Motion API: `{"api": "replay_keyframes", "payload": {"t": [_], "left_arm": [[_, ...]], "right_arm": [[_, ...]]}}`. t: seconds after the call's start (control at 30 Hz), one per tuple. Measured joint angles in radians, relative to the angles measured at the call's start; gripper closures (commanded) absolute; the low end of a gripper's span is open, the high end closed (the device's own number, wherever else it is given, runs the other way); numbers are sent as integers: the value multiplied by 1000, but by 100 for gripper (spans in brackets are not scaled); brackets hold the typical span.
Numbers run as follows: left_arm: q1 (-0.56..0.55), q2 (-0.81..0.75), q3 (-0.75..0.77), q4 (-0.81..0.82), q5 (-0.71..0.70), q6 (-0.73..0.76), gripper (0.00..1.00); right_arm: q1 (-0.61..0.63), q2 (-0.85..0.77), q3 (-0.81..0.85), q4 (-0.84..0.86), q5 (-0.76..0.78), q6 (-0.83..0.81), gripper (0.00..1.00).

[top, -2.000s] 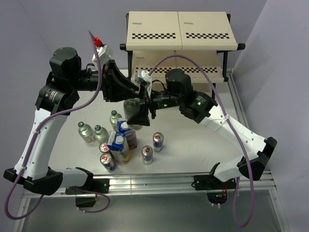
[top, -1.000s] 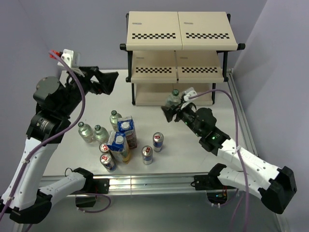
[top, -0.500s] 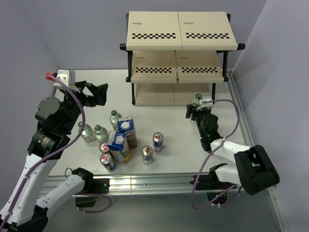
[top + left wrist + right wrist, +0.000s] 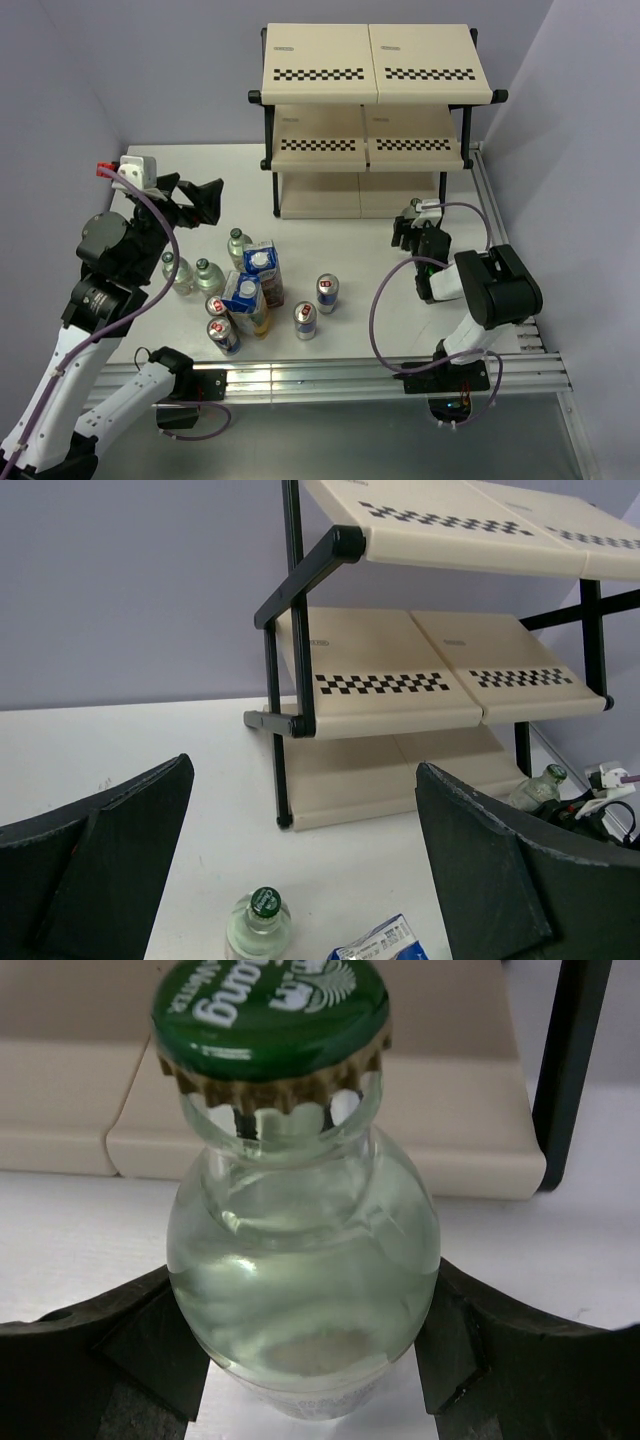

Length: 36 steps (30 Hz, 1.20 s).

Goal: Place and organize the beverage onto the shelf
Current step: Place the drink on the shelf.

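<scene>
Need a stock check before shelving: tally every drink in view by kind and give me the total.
Clear bottles: 4, one of them in the right gripper
Slim cans: 4
Juice cartons: 2
Total: 10

A white worktop (image 4: 340, 235) is seen from above, matt and plain. It is enclosed by lavender-grey walls: a back wall (image 4: 150, 70) and a right wall (image 4: 590, 150), the two meeting in a corner at the upper right. An aluminium rail (image 4: 320, 378) is run along the near edge, grooved lengthwise, and a second rail (image 4: 495, 230) is laid along the right edge. Below the near rail a dull grey surface (image 4: 330, 440) is visible.
</scene>
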<state>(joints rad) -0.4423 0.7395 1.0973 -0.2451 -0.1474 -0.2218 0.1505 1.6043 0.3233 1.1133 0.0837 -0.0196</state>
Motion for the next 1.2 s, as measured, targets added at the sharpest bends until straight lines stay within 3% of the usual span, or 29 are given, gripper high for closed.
{"api": "replay_keyframes", "payload": {"t": [0.23,0.73,1.2], "left_arm": [[-8,-27,-35,31,-8,1,0],[-29,-38,-64,54,-32,18,1],[-45,-49,-83,67,-37,27,1]], "right_arm": [[-11,101,37,87,-6,-2,100],[-77,109,154,46,-48,5,100],[-128,272,322,91,-104,11,100]]}}
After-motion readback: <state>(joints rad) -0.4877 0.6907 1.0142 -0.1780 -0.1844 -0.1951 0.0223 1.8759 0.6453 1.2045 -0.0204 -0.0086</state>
